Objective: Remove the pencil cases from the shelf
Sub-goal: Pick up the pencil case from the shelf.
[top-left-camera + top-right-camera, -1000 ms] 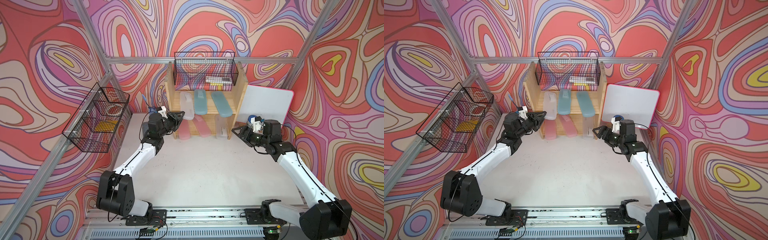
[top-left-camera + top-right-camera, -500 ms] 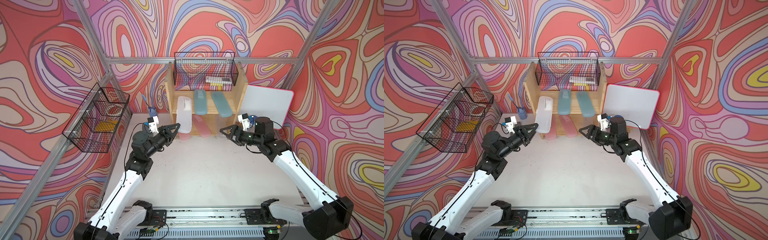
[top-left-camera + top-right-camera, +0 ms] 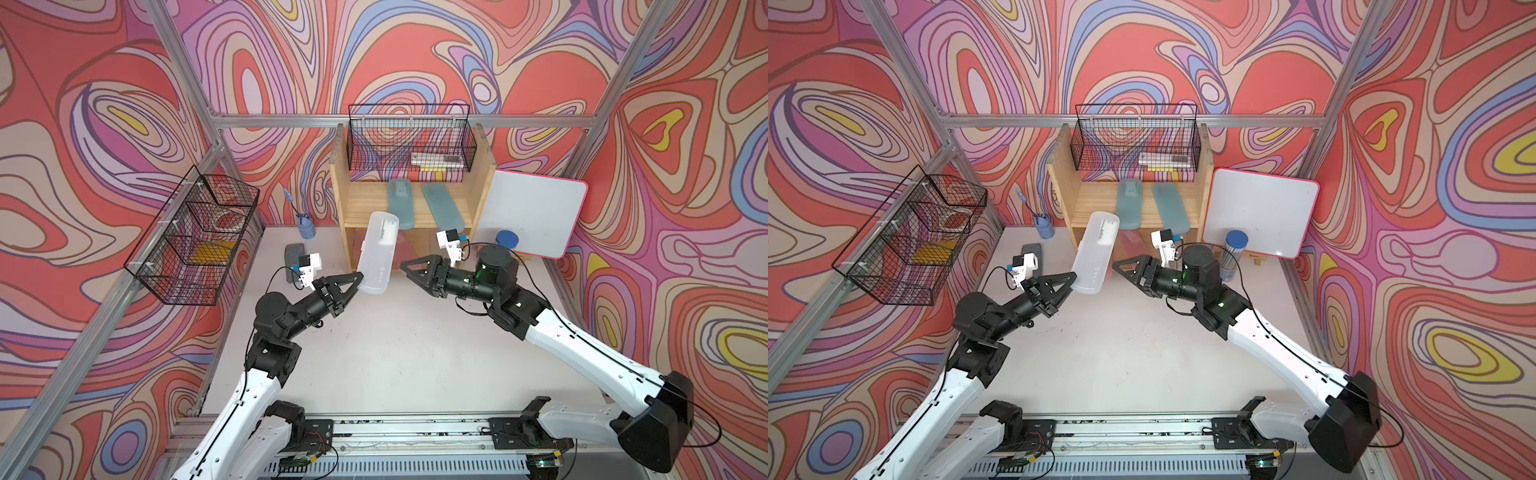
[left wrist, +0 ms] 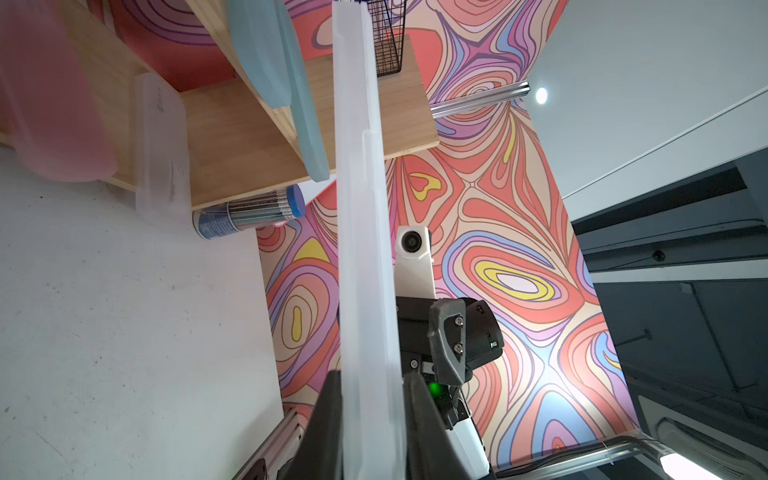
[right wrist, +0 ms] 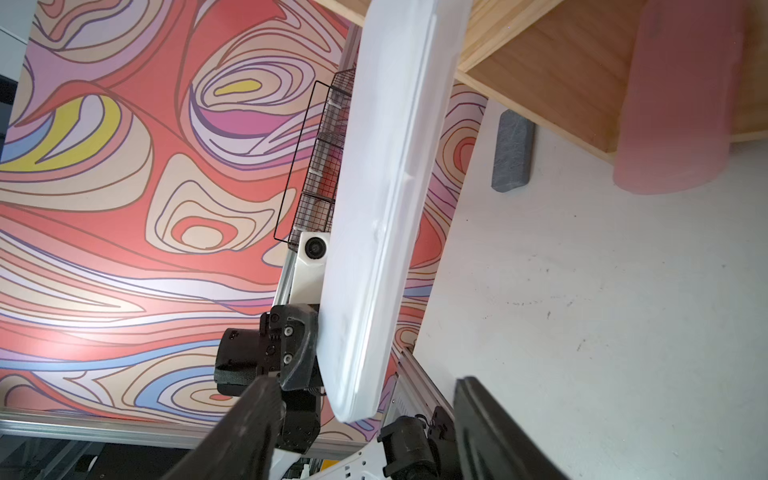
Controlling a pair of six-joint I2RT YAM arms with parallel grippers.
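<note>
The left fingers (image 3: pixel 355 276) are clamped flat on the near end of one frosted clear case (image 3: pixel 379 251). That case is off the shelf (image 3: pixel 482 187) and held in the air over the tabletop (image 3: pixel 399 357), its long body slanting up and away so the far end sits in front of the upper board. The right fingers (image 3: pixel 408 265) stand partly open just to the right of that near end, holding nothing. In the right wrist view the case's rounded tip lines up with the gap between them, but I cannot tell whether it is inside. Two teal cases (image 3: pixel 441 210) lie on the upper tier; two pink cases (image 5: pixel 681 95) and a second clear case (image 4: pixel 160 149) are at the lower one.

A handover or a set-down looks likely next. The grip is at one end only, so the long body could pivot or slide in the fingers if the arm swings fast. If the right fingers close off-centre, or the left let go too soon, the case drops. The arms are close enough to knock each other, and the raised far end could clip the nearer teal case and drag it off the board
</note>
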